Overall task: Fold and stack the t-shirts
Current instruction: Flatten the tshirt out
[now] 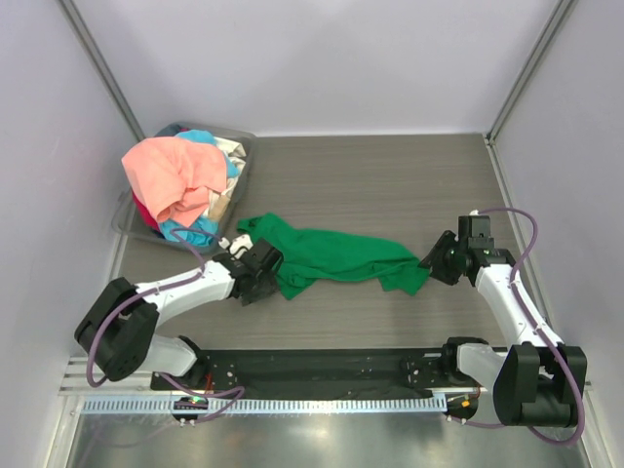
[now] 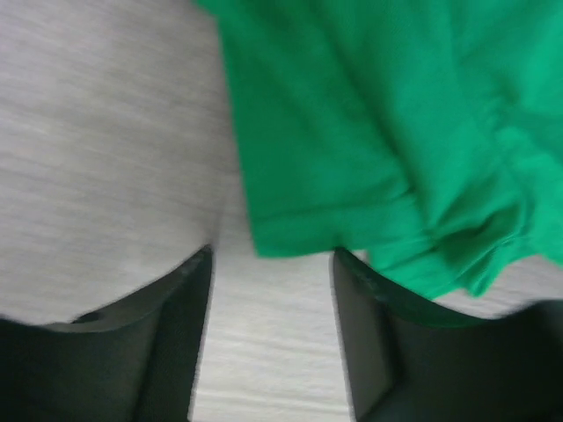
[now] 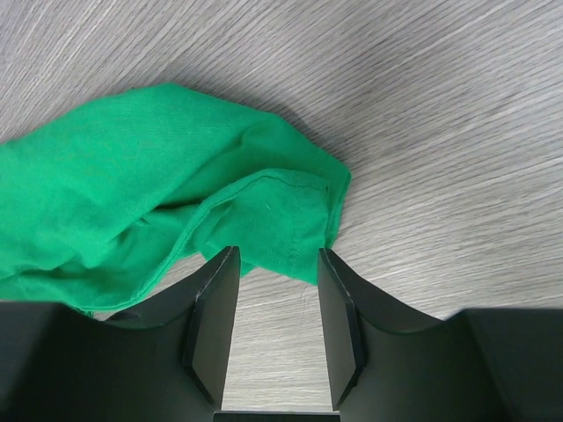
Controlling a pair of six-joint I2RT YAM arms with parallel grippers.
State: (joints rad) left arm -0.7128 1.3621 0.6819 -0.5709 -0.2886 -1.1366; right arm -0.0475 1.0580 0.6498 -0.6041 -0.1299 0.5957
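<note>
A bright green t-shirt [image 1: 336, 255] lies crumpled across the middle of the table. My left gripper [image 1: 270, 263] is at its left end, open, with the shirt's edge [image 2: 352, 158] just beyond the fingertips and bare table between the jaws. My right gripper [image 1: 432, 261] is at its right end, open, with a hemmed corner of the shirt [image 3: 290, 237] at the mouth of the jaws. Salmon-pink [image 1: 175, 175], light blue [image 1: 200, 232], cream [image 1: 226, 200] and red [image 1: 144, 216] shirts are heaped at the back left.
The heap of shirts sits in a grey plastic bin [image 1: 244, 146] at the back left corner. Pale walls close in the table on the left, right and back. A black rail [image 1: 312, 369] runs along the near edge between the arm bases.
</note>
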